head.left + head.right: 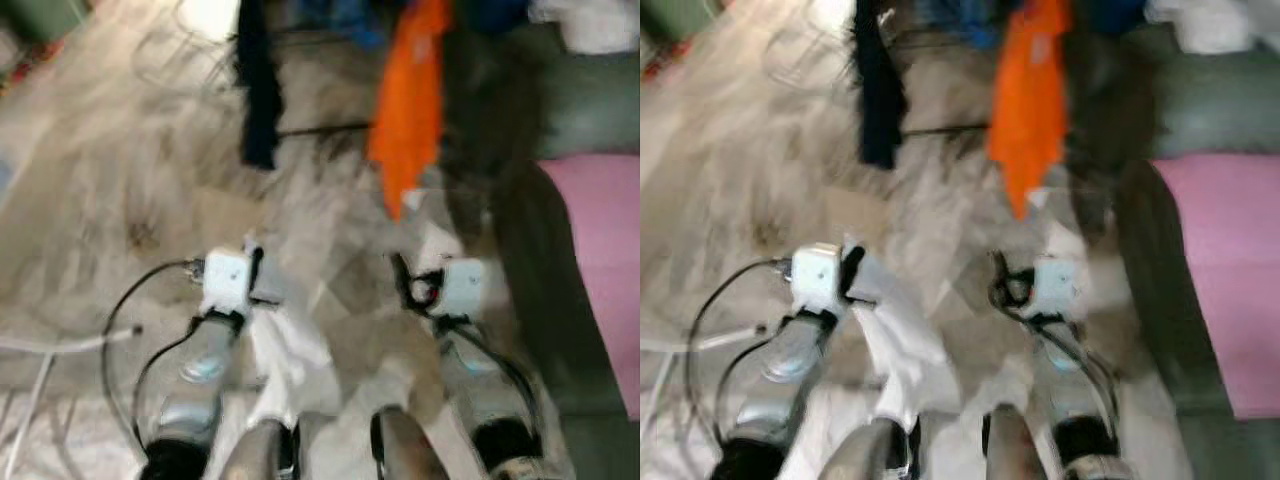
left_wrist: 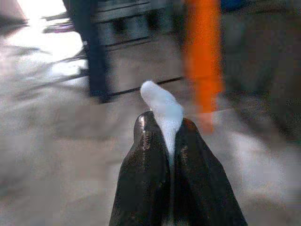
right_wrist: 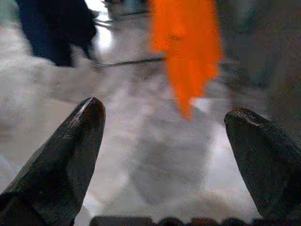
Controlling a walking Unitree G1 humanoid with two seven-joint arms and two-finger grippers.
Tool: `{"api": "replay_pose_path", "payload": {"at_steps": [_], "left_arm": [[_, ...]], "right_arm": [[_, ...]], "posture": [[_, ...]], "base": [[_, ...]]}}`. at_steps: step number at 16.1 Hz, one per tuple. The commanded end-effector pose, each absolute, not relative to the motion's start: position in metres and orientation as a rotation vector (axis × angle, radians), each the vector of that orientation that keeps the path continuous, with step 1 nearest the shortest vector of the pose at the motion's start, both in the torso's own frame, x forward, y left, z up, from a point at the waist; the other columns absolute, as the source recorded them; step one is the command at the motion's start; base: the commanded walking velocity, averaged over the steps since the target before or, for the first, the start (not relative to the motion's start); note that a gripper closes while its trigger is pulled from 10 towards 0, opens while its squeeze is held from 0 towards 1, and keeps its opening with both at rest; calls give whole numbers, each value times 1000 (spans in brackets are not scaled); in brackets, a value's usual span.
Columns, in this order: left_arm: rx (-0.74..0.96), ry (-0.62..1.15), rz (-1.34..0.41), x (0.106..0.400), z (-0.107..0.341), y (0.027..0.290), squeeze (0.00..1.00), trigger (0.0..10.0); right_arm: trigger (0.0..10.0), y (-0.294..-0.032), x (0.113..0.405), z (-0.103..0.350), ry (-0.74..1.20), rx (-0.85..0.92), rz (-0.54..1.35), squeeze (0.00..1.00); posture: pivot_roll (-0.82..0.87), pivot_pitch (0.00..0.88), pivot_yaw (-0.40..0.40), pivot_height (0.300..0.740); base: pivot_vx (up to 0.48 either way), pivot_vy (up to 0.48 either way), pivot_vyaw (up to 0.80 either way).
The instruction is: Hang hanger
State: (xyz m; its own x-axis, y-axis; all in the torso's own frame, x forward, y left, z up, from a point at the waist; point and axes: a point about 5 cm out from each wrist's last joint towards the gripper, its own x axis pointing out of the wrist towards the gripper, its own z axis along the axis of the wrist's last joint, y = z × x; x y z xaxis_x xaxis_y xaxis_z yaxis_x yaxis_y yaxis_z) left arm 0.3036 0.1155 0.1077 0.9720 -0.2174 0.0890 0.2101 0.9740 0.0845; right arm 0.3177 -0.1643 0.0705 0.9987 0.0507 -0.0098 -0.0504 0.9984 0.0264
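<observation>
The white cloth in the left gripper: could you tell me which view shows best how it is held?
The left wrist view: the white cloth sits pinched between the shut left gripper, its tip poking out. Both eye views, blurred, show it hanging below that gripper.

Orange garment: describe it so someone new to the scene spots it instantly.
Look ahead of the robot, past the pale floor, to the row of hanging clothes. The orange garment hangs right of a dark navy garment and tapers to a point. It is the only bright orange piece there.
</observation>
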Motion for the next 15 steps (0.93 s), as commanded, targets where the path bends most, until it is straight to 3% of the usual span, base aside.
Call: {"api": "replay_pose_path", "payload": {"at_steps": [1, 6, 8, 11, 13, 15], "left_arm": [[86, -73, -202, 297, 100, 123, 0, 10000], [92, -71, -192, 298, 100, 123, 0, 10000], [89, -70, -210, 295, 104, 130, 0, 10000], [201, 50, -311, 294, 78, 152, 0, 10000], [171, 119, -294, 296, 57, 139, 0, 10000], [107, 89, -258, 300, 59, 124, 0, 10000]], "right_arm": [[10000, -161, 313, 65, 29, 42, 45, 0], [10000, -158, 314, 66, 25, 55, 63, 0], [10000, -157, 315, 67, 19, 55, 75, 0], [10000, -155, 322, 72, 9, 4, 128, 0], [10000, -155, 326, 72, 18, -39, 160, 0], [10000, -154, 329, 77, -7, -37, 147, 0]], "posture": [[-48, 272, 57, 740], [-44, 267, 57, 740], [-43, 260, 47, 740], [-44, 131, 5, 740], [-73, 11, -5, 740], [-98, 0, 7, 740]], "base": [[0, 480, 0], [0, 468, 0], [0, 0, 0], [0, 0, 0], [0, 0, 0], [0, 0, 0]]}}
